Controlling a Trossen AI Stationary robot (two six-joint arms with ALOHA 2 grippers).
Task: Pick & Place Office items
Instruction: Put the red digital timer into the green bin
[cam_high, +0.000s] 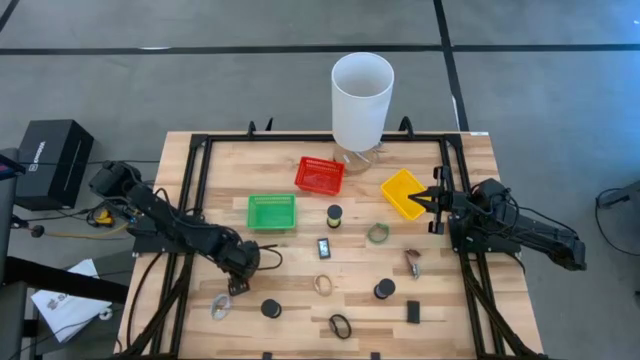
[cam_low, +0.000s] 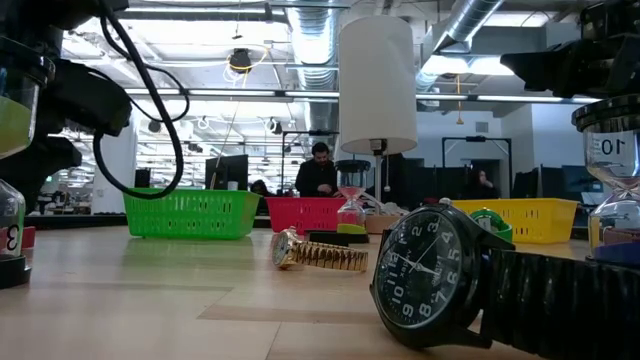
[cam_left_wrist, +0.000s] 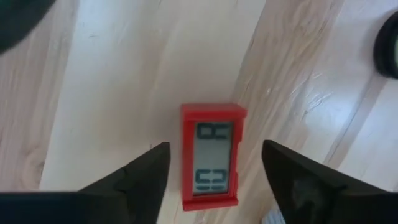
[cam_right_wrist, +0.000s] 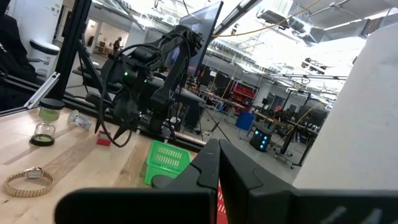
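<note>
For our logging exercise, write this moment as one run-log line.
left gripper: open, above red timer on table | right gripper: shut, empty, over yellow basket | timer not yet grasped

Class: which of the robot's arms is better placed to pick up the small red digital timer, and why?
Left. The left gripper hangs open directly over the red timer, fingers either side. The right gripper sits shut by the yellow basket, across the table.
</note>
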